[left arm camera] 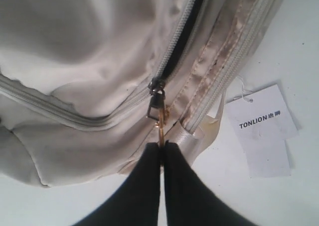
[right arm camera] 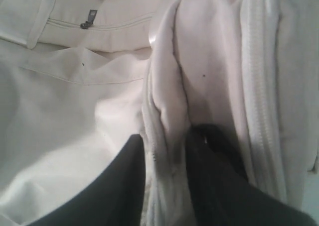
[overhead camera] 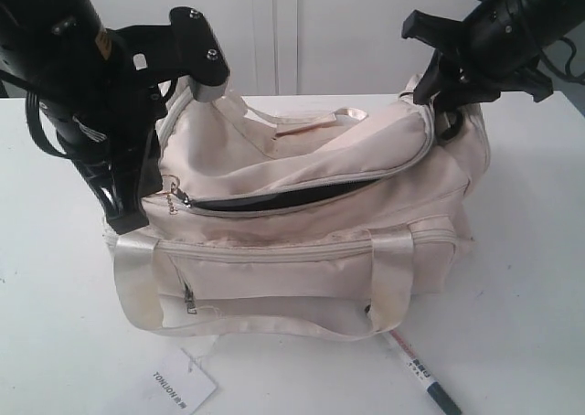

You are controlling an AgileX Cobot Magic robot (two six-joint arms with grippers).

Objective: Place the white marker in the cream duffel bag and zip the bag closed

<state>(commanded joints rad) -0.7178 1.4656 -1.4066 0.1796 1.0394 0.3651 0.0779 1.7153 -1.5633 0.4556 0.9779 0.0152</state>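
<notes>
Left fingers (left arm camera: 140,186) pinch shut on gold pull (left arm camera: 161,128); right fingers (right arm camera: 219,186) straddle a bag (overhead camera: 311,250) fold, we cannot tell if gripping; marker (overhead camera: 413,367) on tabletop (overhead camera: 521,296).

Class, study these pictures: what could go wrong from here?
1. The marker lies on the table outside the bag; zipping now would shut it out.
2. The left fingers pinch only the thin gold zipper pull, which might slip free.
</notes>
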